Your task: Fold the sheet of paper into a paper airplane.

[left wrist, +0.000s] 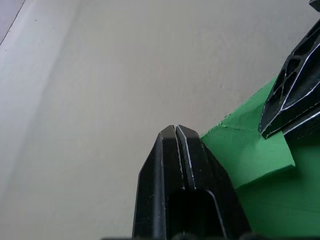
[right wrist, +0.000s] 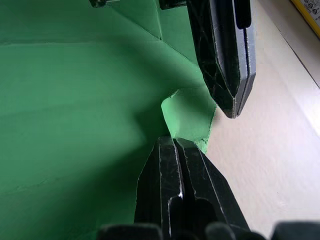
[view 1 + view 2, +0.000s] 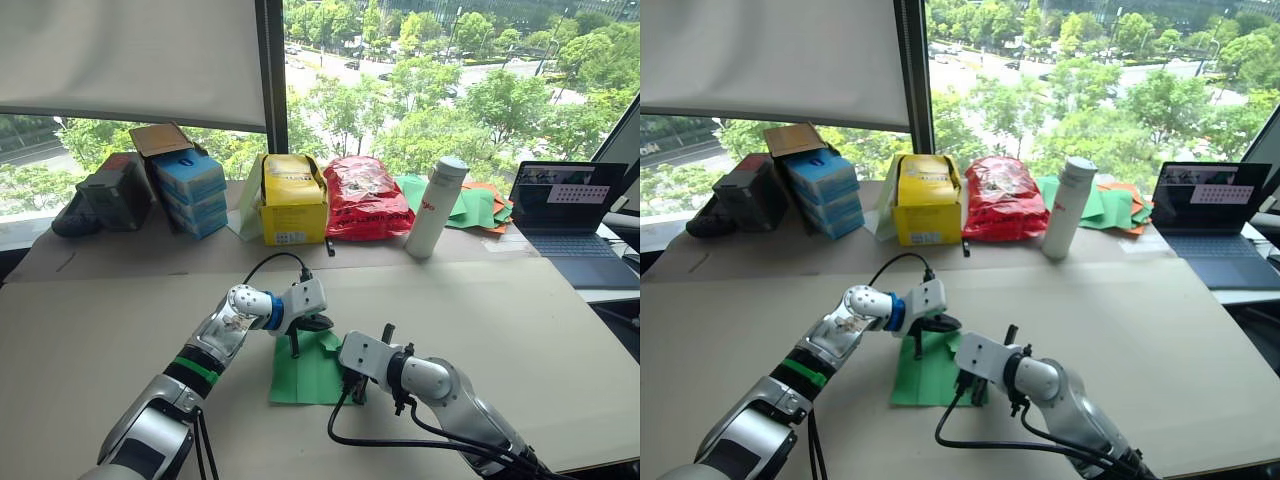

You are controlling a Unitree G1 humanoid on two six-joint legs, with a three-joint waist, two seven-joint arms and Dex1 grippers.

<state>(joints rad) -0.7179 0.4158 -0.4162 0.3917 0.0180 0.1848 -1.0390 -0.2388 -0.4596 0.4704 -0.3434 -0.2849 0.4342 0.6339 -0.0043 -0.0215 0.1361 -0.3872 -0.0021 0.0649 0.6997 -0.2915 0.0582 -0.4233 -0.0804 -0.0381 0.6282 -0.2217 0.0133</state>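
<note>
While flat, sheet of paper creased.

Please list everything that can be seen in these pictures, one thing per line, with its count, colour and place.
Sheet of paper: one, bright green, on the table in front, partly folded.
Table: one, beige.
Dark bag: one, far left at the back.
Blue boxes: a stack, beside the dark bag.
Yellow box: one, back middle.
Red bag: one, right of the yellow box.
Bottle: one, white, upright.
Heap of sheets: green and orange, behind the bottle.
Laptop: one, open, far right.
Left tool: black, shut, at the paper's edge.
Right tool: black, shut, on the paper.
</note>
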